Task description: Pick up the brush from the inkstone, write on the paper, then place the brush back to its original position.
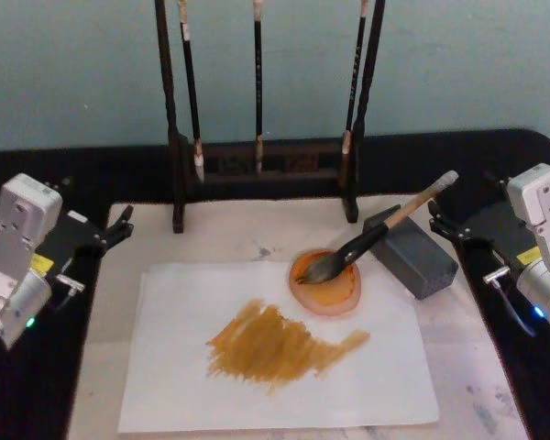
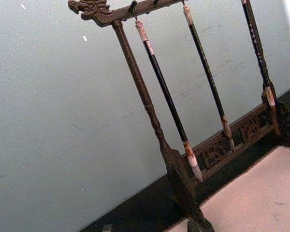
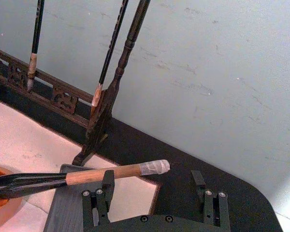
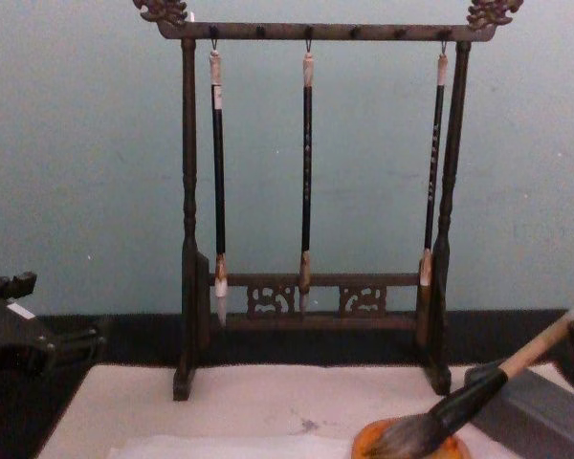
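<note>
The brush (image 1: 385, 229) lies at a slant, its bristles in a shallow orange dish (image 1: 326, 282) and its pale handle propped on the grey block of the inkstone (image 1: 412, 252). The white paper (image 1: 174, 385) lies on the beige mat, with a broad brown-orange smear (image 1: 275, 346) across its middle. My right gripper (image 1: 437, 220) is open just right of the handle's taped end. In the right wrist view that end (image 3: 154, 167) lies just ahead of the open right gripper (image 3: 152, 176), untouched. My left gripper (image 1: 121, 223) is open at the mat's left edge, far from the brush.
A dark wooden brush stand (image 1: 257, 165) with three thin black-handled brushes hanging from it crosses the back of the mat (image 1: 229, 229). A pale green wall rises close behind. The black tabletop (image 1: 37, 394) borders the mat on both sides.
</note>
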Robot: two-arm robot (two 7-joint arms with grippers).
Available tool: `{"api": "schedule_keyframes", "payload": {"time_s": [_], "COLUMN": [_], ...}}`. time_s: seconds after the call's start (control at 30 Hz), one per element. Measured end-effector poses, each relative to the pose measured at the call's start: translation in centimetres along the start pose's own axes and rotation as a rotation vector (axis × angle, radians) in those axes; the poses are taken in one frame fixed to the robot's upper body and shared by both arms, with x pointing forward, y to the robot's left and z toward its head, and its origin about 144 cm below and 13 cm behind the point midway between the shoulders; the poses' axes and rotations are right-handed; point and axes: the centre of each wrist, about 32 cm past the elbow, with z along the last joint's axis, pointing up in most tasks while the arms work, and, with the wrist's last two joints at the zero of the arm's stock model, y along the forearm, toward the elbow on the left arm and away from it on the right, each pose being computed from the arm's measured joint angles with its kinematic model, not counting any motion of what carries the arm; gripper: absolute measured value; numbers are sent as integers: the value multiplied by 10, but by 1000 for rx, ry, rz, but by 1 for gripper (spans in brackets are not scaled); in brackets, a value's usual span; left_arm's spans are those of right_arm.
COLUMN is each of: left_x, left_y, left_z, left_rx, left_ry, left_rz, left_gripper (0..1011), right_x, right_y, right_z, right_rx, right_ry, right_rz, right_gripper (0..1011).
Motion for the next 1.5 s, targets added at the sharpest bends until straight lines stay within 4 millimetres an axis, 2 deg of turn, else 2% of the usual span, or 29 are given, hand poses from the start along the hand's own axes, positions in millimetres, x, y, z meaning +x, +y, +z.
{"api": "schedule_keyframes", "payload": {"time_s": [1.5], "left_x": [0], "left_y": [0], "left_z": [0], "left_rx": [0], "left_ry": [0], "left_rz": [0], "left_gripper": [1010], "right_x": [0], "right_y": [0], "right_z": [0], "right_rx": [0], "right_ry": [0], "right_rz": [0], "right_gripper": [1000]}}
